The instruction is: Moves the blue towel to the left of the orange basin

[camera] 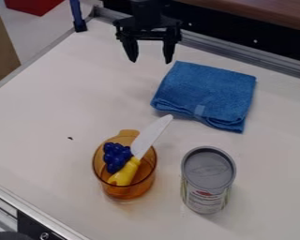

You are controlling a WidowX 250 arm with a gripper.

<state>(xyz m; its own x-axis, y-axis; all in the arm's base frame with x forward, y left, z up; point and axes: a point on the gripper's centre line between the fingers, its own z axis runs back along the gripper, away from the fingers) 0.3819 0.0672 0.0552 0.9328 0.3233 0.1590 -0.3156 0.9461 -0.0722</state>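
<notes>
ok so on my cam rn: my gripper [151, 61] is at the top of the view, about at the left/right midpoint, fingertips pointing down. it's released, fingers spread w/ a clear gap btwn them. in the pic it sits just up & left of the blue towel [209, 91], tips near the towel's top left corner. can't tell how high the tips are above the tbl [46, 117] tho.

towel is folded into a rough square, lying flat, a lil rotated, w/ the layered edge facing the bottom of the view & a small lighter patch on that side. pos-wise it's up & to the right of the orange basin [129, 133] as my cam sees it.

basin is see-thru, upright, w/ a small tab on the rim at the far side. inside it: a bunch of dark blue toy grapes [116, 157] on the left & a toy knife [151, 137] leaning, yellow handle down in the basin, white blade sticking up over the rim toward the towel, tip close to the towel's lower left corner in the view.

right of the basin & apart from it there's a can [208, 176], upright, grey top, label on the side. also a tiny dark speck [70, 138] on the tbl left of the basin.
</notes>
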